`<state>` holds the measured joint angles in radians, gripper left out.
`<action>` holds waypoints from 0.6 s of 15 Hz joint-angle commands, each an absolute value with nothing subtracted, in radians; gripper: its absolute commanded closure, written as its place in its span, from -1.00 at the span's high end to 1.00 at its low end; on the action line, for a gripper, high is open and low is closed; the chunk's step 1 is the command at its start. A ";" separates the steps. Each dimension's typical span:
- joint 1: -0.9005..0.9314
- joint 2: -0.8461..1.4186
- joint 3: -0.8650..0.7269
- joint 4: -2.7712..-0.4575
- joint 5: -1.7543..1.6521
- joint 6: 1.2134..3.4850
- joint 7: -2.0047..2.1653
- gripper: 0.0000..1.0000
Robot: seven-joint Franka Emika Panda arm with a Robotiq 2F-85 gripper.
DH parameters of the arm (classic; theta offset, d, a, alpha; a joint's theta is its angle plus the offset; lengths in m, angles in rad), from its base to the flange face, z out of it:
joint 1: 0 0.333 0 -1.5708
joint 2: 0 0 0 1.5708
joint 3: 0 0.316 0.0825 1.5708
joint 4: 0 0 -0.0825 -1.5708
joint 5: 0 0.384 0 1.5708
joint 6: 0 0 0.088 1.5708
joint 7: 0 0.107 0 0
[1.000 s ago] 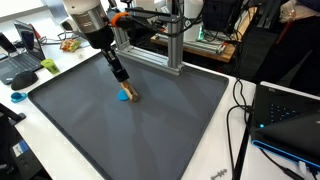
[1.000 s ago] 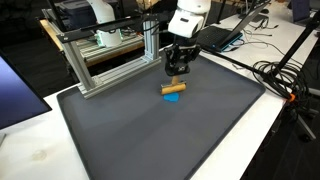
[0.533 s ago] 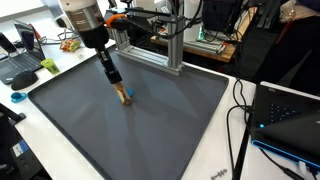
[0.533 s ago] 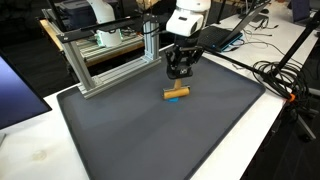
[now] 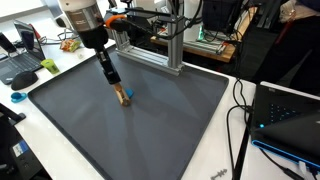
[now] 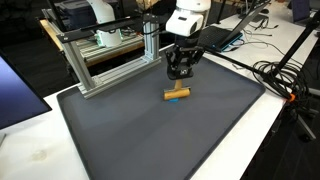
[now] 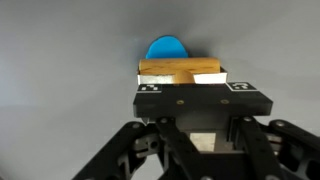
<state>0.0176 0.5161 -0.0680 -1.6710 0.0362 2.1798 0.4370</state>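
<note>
My gripper (image 6: 179,72) hangs above the dark grey mat (image 6: 150,125) that covers the tabletop, holding a tan wooden cylinder. Jaws point down; they're closed on the cylinder's handle, and the wrist view shows the black gripper body with two small marker tags.

Nearest object: a short tan wooden cylinder (image 6: 177,93), its handle held in the gripper's jaws. Small blue flat rounded piece (image 7: 166,48) sits against the cylinder (image 7: 180,72); in the wrist view it pokes out from behind the cylinder's far side. Blue piece also shows beside the cylinder (image 5: 122,95) in an exterior view.

Aluminium extrusion frame (image 6: 110,55) stands at the mat's far edge. Black cables (image 5: 240,110) run along the white tabletop (image 5: 232,150) past the mat.
</note>
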 commanded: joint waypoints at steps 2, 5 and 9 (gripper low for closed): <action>0.034 0.565 -0.084 -1.673 0.032 2.254 0.465 -0.57; 0.040 0.567 -0.090 -1.677 0.020 2.271 0.473 -0.57; 0.049 0.563 -0.091 -1.683 0.011 2.255 0.463 -0.57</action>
<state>0.0300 0.5211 -0.0806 -1.6715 0.0273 2.2116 0.4492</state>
